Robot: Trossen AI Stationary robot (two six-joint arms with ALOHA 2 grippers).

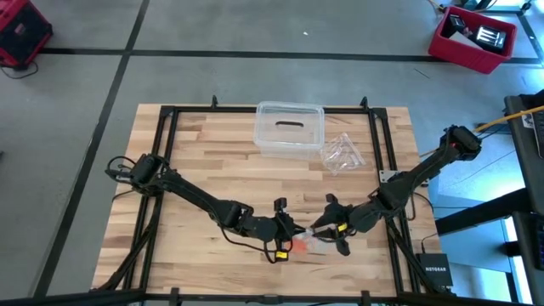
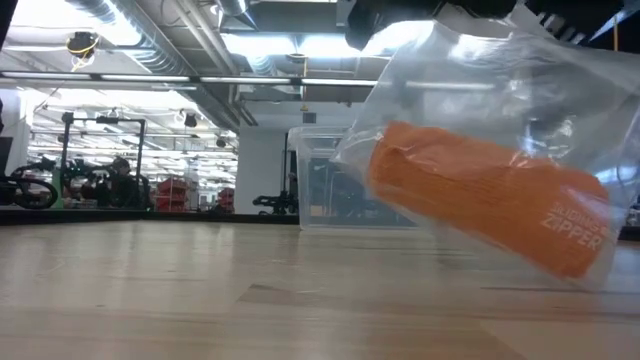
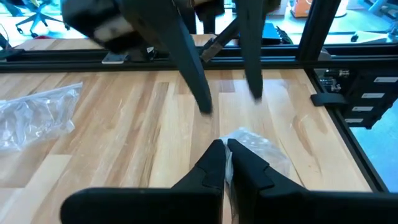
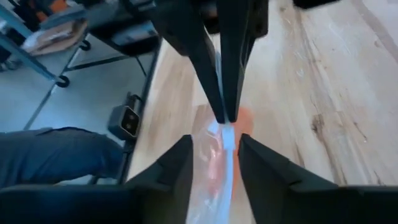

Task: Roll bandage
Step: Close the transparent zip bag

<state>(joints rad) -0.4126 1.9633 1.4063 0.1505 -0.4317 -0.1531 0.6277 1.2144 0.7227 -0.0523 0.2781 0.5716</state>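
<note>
The bandage [image 2: 490, 195] hangs tilted inside a clear bag [image 2: 470, 70], between the left claw [image 3: 226, 163], clenched on the bag's edge, and the released right claw [image 4: 214, 158].

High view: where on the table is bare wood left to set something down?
Bare wood lies on the table left of the clear box, and between the box and both tools. It is crowded at the near edge, where the left tool and right tool meet over the bagged bandage.
</note>
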